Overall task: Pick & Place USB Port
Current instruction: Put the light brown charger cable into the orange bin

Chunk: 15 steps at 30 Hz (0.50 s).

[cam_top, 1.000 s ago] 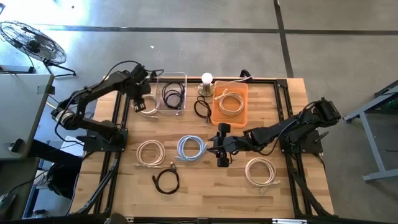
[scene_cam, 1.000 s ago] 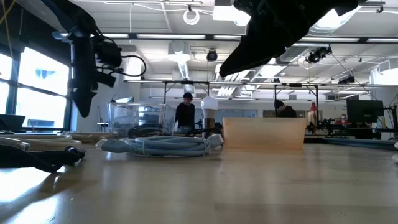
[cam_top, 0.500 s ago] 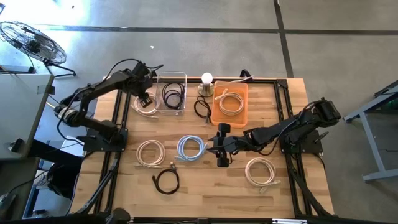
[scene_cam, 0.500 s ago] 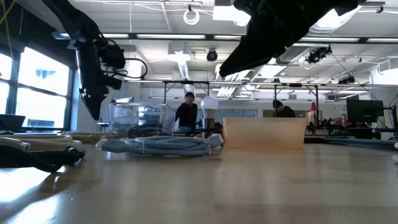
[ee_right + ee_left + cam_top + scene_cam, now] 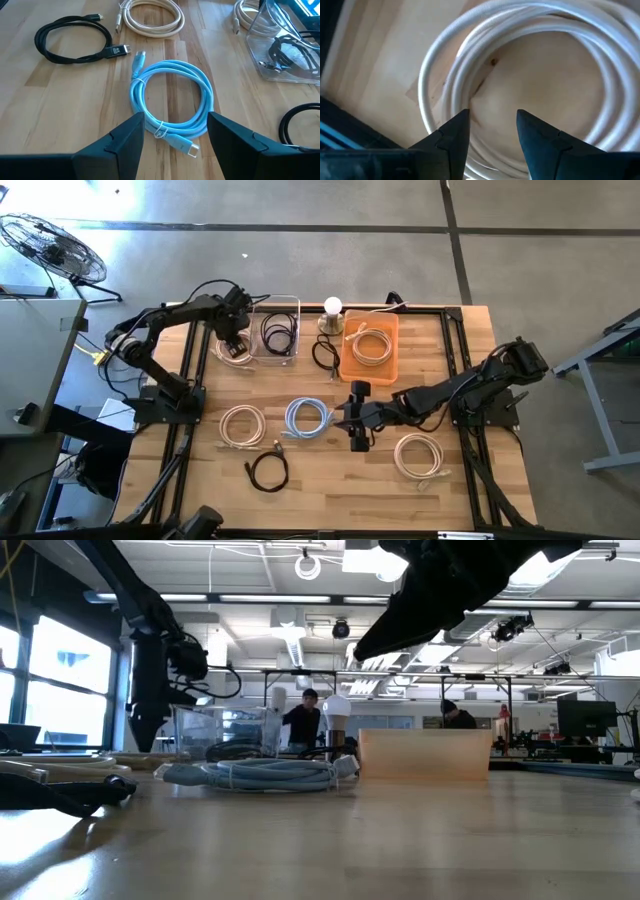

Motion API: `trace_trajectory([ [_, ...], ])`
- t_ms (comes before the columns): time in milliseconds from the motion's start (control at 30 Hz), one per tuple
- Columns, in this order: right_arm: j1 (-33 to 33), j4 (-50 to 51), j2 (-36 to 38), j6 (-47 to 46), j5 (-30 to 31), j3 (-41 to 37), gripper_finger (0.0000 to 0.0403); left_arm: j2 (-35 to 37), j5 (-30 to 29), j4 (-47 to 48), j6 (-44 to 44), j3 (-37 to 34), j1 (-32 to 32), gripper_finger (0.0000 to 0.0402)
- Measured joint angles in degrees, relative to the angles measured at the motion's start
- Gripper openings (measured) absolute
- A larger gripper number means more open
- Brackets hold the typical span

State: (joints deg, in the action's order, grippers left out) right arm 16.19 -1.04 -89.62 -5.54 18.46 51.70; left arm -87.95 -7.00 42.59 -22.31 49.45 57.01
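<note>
A coiled white cable (image 5: 238,352) lies flat on the table by the far-left corner, just left of a clear container (image 5: 276,328). My left gripper (image 5: 233,337) hangs over it, pointing down. In the left wrist view its open fingers (image 5: 492,125) stand close over the coil (image 5: 470,60), near its inner ring; no touch shows. My right gripper (image 5: 354,423) waits open at mid-table, right of a coiled blue cable (image 5: 308,417). That blue cable (image 5: 170,105) lies ahead of the right gripper's fingers (image 5: 175,127).
The clear container holds a black cable (image 5: 278,332). An orange bin (image 5: 370,345) holds a white coil. A lamp (image 5: 333,308) stands at the far edge. Loose coils: black (image 5: 325,356), white (image 5: 242,425), black (image 5: 268,470), white (image 5: 420,455). People stand in the room behind (image 5: 303,720).
My left gripper has moved toward the table's right, toward the clear container, and has come down over the white coil at the far left. The cables have stayed where they were.
</note>
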Motion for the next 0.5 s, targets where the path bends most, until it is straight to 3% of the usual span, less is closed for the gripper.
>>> trace_trajectory([
  [500,0.0,0.0,0.0,-0.02,-0.22,0.0,0.0208,-0.1,-2.94,-1.21,-0.13,0.0,0.0,0.0158],
])
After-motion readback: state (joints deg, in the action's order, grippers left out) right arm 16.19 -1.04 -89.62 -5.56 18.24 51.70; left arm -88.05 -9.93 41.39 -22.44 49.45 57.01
